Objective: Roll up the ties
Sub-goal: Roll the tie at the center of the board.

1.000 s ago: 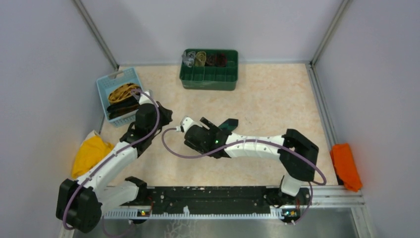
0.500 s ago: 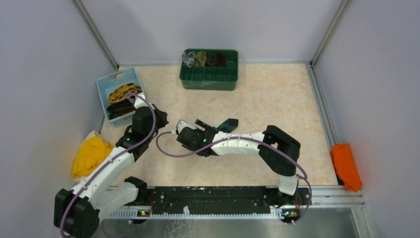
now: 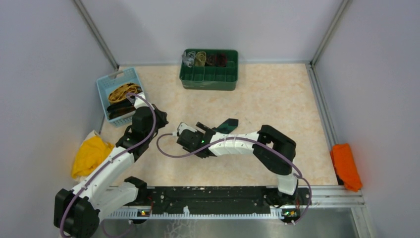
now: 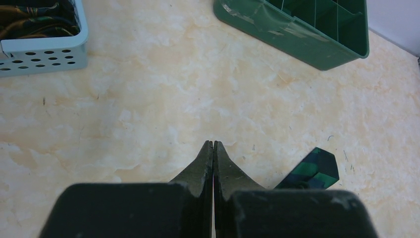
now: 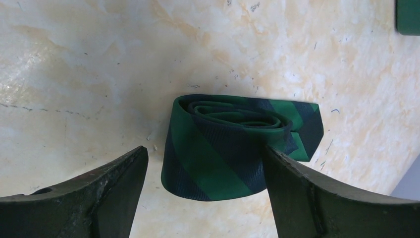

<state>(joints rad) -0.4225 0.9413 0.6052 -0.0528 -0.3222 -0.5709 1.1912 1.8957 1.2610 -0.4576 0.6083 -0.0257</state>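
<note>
On your beige marbled tabletop (image 3: 277,109), your right gripper (image 5: 205,153) stands released, fingers spread either side of the dark green striped fabric necktie (image 5: 233,144), which lies coiled mid-table. Your left gripper (image 4: 213,146) is clenched, empty, nearby.

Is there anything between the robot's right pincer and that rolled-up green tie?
No, nothing visible is in the way. The right pincer is open and straddles the rolled green tie. On one side only bare table shows in the gap. On the other side the pincer sits right beside the roll.
</note>
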